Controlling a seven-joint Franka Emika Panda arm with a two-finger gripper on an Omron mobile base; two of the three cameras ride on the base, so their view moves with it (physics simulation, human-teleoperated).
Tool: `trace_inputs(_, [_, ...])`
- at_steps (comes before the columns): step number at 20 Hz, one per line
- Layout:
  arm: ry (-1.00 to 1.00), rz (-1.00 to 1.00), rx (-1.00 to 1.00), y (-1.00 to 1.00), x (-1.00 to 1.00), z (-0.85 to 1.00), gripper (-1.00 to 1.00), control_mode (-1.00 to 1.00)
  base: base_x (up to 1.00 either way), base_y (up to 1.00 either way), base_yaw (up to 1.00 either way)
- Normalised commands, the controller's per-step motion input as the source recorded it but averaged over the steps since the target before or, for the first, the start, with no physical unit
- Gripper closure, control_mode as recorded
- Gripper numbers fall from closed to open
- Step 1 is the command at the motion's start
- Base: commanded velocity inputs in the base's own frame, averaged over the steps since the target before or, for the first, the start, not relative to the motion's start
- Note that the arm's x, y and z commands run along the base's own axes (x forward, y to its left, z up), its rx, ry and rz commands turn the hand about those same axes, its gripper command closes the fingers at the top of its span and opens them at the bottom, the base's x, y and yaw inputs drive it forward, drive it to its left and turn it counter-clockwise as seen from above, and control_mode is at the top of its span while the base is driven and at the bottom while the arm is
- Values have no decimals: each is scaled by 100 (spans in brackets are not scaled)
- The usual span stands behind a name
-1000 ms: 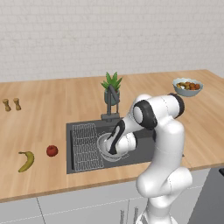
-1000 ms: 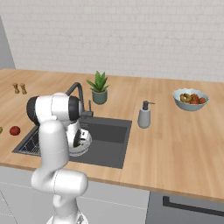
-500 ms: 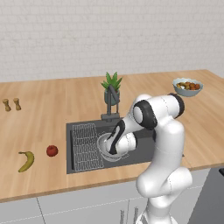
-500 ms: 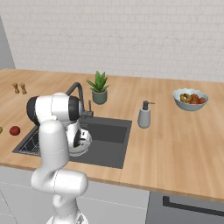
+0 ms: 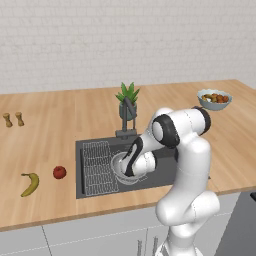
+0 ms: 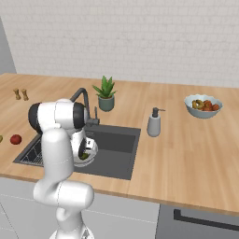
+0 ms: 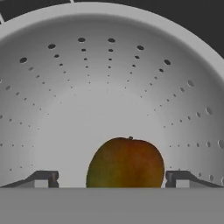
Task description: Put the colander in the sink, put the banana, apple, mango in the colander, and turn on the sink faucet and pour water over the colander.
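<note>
The silver-grey perforated colander [image 5: 118,169] [image 6: 91,148] [image 7: 109,83] sits in the dark sink [image 5: 80,172] [image 6: 116,156]. The green and orange-red mango [image 7: 126,162] [image 6: 84,156] lies on the colander's bottom. My gripper [image 7: 111,179] [image 5: 127,169] reaches down into the colander and stands open, its fingertips [image 7: 43,178] spread to either side of the mango. On the counter left of the sink lie the yellow banana [image 5: 30,184] and the red apple [image 5: 59,172] [image 6: 16,139]. The dark sink faucet [image 5: 127,131] [image 6: 83,95] stands behind the basin, and I see no water running.
A flat wire rack [image 5: 97,165] covers the sink's left part. Behind the sink stands a potted plant [image 6: 105,93], with a soap dispenser [image 6: 154,123] to its right. A bowl of mixed fruit [image 5: 214,99] [image 6: 203,106] sits far right. Two small shakers [image 5: 13,119] stand far left.
The jaws have spread wide and let go of the mango inside the colander. The arm has barely moved.
</note>
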Motion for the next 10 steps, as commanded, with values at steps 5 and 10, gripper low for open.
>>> trace_inputs(5, [-4,0,0,0,-22,32,-100,-100,0,0,0])
trace_inputs(10, [-13,0,0,0,-53,68,-100,-100,0,0,0])
